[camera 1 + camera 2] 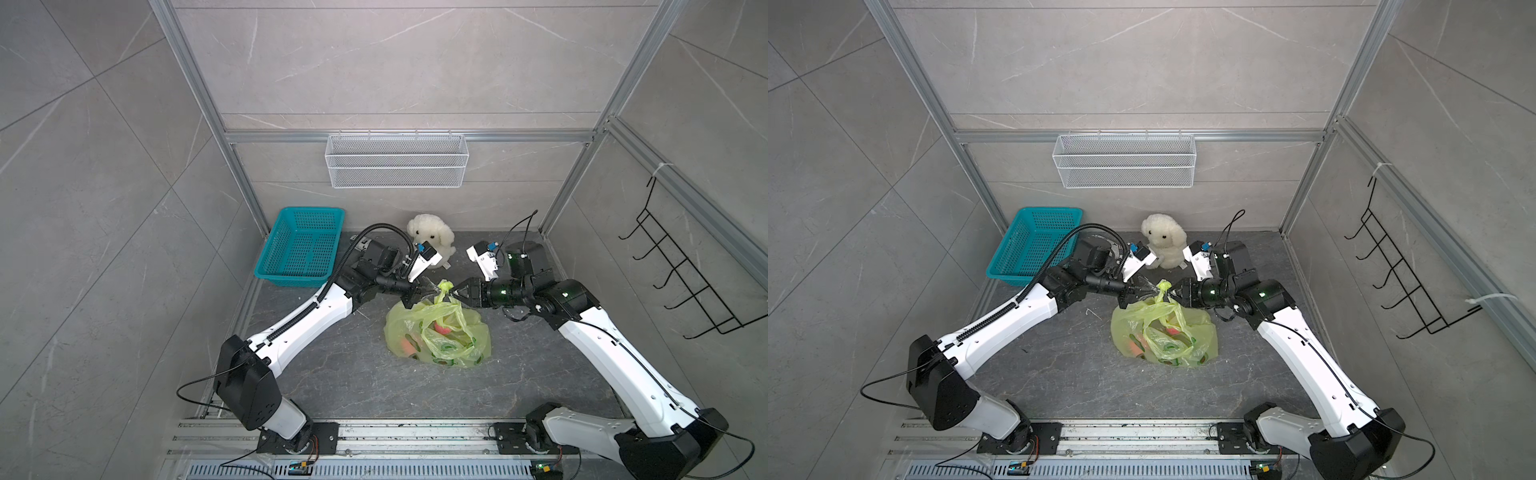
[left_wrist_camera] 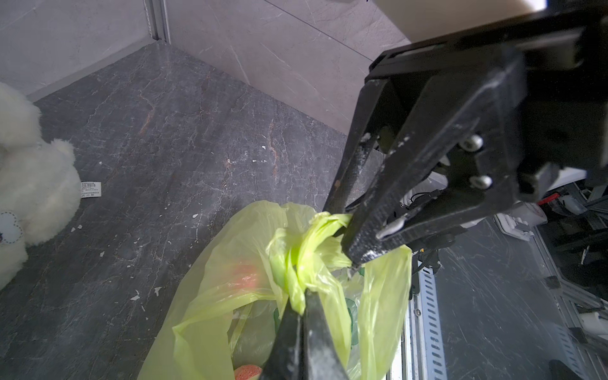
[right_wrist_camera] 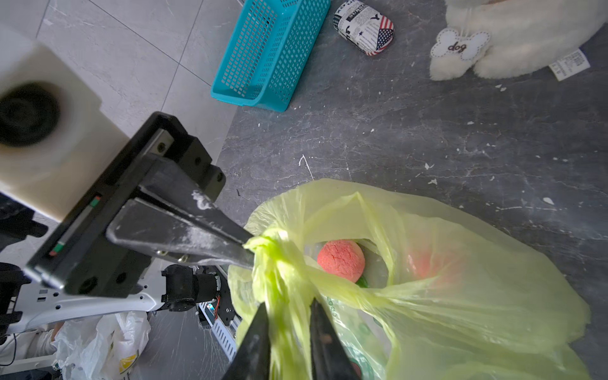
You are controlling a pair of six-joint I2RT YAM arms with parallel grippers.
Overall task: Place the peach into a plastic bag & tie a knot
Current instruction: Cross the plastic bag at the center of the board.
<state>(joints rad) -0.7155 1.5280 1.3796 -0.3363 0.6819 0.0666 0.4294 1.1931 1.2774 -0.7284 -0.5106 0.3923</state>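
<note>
Left tool clamped fully shut on a handle strip right at the knot; right tool faces it from the other side, jaws a narrow gap apart with bunched strip pinched between. Bag sits on the table below both tools, in front of the dog, handles lifted. Peach is inside the bag, visible through the gap under the knot.
</note>
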